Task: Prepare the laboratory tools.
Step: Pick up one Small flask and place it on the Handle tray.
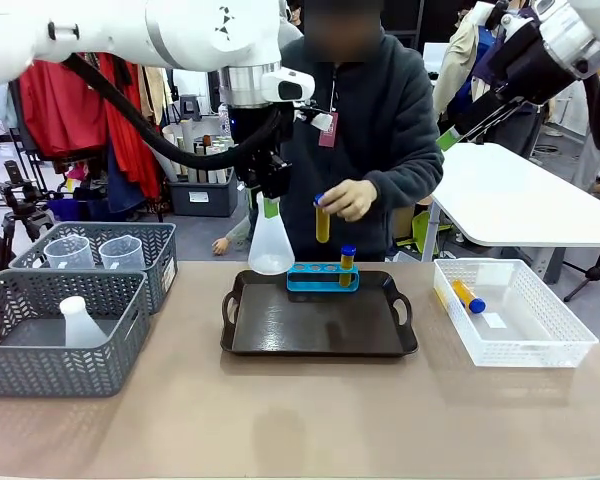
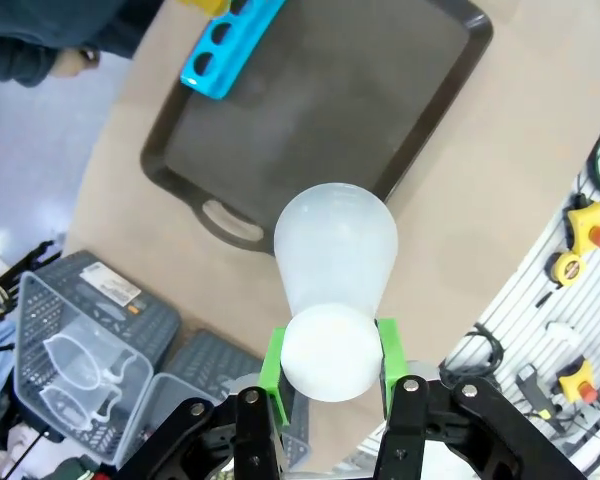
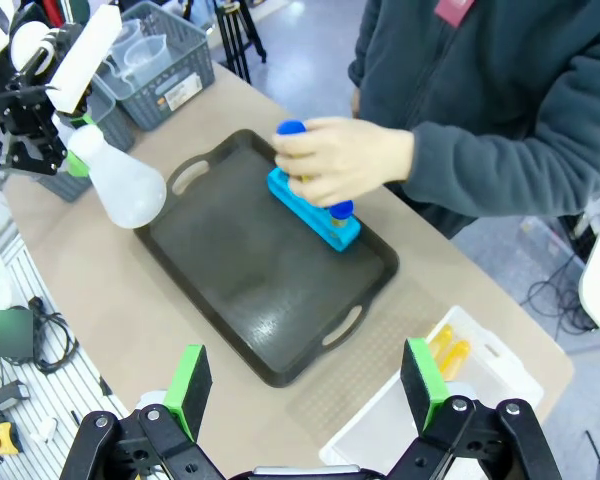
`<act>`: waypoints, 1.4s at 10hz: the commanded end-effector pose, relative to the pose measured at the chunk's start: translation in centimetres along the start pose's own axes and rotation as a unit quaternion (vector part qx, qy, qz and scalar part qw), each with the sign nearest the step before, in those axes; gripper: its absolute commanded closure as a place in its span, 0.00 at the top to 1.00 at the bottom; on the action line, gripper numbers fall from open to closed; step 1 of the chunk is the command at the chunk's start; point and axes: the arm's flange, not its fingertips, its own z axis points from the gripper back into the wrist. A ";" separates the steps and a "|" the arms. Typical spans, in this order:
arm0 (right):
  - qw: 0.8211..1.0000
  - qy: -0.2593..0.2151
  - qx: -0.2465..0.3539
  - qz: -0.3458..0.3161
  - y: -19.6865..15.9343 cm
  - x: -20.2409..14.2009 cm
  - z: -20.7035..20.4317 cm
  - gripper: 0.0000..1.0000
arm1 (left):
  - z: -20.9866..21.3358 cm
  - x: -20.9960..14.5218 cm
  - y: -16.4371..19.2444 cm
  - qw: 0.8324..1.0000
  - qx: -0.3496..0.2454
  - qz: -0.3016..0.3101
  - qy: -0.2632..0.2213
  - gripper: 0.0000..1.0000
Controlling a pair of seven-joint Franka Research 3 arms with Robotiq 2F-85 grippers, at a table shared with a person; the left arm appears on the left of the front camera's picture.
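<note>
My left gripper (image 1: 270,205) is shut on the neck of a translucent white conical flask (image 1: 271,248), which hangs above the left front corner of the dark tray (image 1: 320,325); the wrist view shows the flask (image 2: 336,245) between the green pads (image 2: 272,365). The person's hand (image 1: 348,198) holds a yellow tube with a blue cap (image 1: 322,220) over the blue rack (image 1: 322,276), where another tube (image 1: 347,262) stands. A further tube (image 1: 468,296) lies in the white basket (image 1: 510,315). Two clear jugs (image 1: 95,252) sit in a grey basket. My right gripper (image 3: 305,385) is open, high up to the right of the tray.
A second flask (image 1: 80,322) lies in the near grey basket (image 1: 60,340) at the left. The grey basket with the jugs (image 1: 155,245) stands behind it. A white table (image 1: 510,195) is at the back right.
</note>
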 end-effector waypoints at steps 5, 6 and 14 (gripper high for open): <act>1.000 -0.003 0.003 0.000 0.0 0.0 0.1 1.00 | 2.2 -4.4 2.6 0.999 -0.007 0.048 -0.008 0.00; 1.000 -0.003 0.003 0.000 0.0 0.0 0.1 1.00 | 2.4 -5.0 3.2 0.998 -0.006 0.055 -0.008 0.00; 1.000 -0.003 0.003 0.000 0.0 0.0 0.1 1.00 | 2.7 -4.1 3.9 0.998 0.002 0.056 -0.001 0.00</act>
